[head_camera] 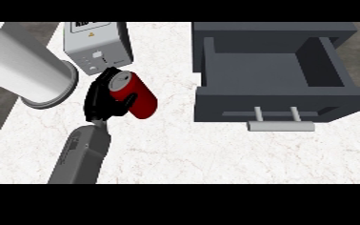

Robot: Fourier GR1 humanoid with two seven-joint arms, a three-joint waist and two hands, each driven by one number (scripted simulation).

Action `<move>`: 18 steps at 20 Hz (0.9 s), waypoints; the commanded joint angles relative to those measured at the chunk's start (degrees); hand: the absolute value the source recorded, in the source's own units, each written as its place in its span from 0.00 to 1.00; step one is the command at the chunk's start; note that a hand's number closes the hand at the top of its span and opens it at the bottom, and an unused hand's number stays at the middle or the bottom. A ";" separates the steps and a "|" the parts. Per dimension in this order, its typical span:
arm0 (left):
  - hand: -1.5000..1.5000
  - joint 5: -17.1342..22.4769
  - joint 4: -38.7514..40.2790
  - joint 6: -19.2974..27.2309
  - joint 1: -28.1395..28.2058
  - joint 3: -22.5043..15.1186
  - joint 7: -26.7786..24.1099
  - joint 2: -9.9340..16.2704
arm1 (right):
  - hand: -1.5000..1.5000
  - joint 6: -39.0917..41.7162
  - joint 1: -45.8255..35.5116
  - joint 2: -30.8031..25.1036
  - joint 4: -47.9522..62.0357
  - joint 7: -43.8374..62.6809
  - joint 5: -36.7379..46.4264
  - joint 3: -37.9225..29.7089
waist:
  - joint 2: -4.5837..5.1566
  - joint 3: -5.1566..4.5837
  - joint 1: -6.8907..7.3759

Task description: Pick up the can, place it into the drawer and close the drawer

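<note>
One hand (105, 97), left of centre in the frame, has its fingers curled around the red can (137, 95), which tilts above the counter (211, 152). Judging by that, only the pickup looks done; the open drawer (271, 71) at the right holds nothing and needs closing afterwards. Writing on the grey appliance (95, 45), upper left, is too small to read.

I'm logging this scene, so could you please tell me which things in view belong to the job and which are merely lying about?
Part of the job:
- red can, held in the left hand, fingers curled round it
- open drawer, nothing showing inside

Lying about:
- white toaster-like appliance
- large grey cylinder
</note>
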 commanded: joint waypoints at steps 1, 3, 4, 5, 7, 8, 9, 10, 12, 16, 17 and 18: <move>1.00 -0.02 -10.78 4.05 -0.46 -1.85 8.37 0.95 | 0.00 -0.09 2.25 0.59 -2.41 0.32 -2.10 0.14 | -0.02 0.00 -0.27; 1.00 -0.62 -16.15 6.04 1.23 -4.58 10.77 -0.78 | 0.00 -4.22 -0.32 0.60 -2.15 -0.22 3.62 4.44 | 0.08 -0.01 0.03; 1.00 -1.22 -15.44 9.43 0.04 -6.05 10.79 -0.79 | 0.00 0.47 5.43 0.61 -0.09 -4.90 1.05 2.81 | 0.04 0.01 -0.67; 1.00 -1.61 -20.89 7.98 2.85 -6.12 14.40 -0.19 | 0.00 -1.39 5.64 0.61 -3.13 -2.29 -0.92 2.18 | -0.01 0.00 -0.37; 1.00 -1.44 -22.64 13.27 -0.01 -8.88 16.57 -0.80 | 0.00 -2.15 0.31 0.60 -0.99 -1.47 3.14 3.66 | 0.13 -0.02 -0.24; 1.00 -2.90 -20.82 13.60 -4.16 -6.60 18.45 0.16 | 0.00 -1.22 1.02 -0.36 -1.56 0.01 -0.29 1.18 | 0.16 -0.03 -0.50; 1.00 -3.03 -19.27 13.07 -3.45 -6.34 16.28 -0.17 | 0.00 -5.17 4.90 0.60 -6.28 -0.37 0.34 5.98 | 0.19 -0.04 -0.76; 1.00 -3.30 -19.49 15.30 -7.33 -6.70 19.44 -0.79 | 0.00 -1.03 5.23 0.60 -4.01 -0.87 -1.59 2.49 | 0.16 -0.02 -0.93; 1.00 -4.56 -23.00 17.66 -8.96 -7.89 23.43 -0.51 | 0.00 -1.93 2.67 0.60 -2.72 -0.27 -0.59 2.53 | 0.17 -0.02 -0.58; 1.00 -5.34 -21.80 22.89 -11.04 -12.70 22.09 -0.79 | 0.00 1.02 -0.77 -2.09 5.42 -3.78 0.54 -0.08 | 0.24 -0.01 -0.72; 1.00 -5.70 -22.31 21.72 -12.32 -11.70 23.72 -0.80 | 0.00 -1.41 1.83 0.57 -2.29 -0.77 -0.19 1.98 | 0.22 -0.03 -0.78; 1.00 -5.38 -19.71 24.31 -16.52 -12.44 24.10 -0.81 | 0.00 -3.83 0.22 0.58 -3.20 0.03 2.49 4.73 | 0.31 -0.04 -0.89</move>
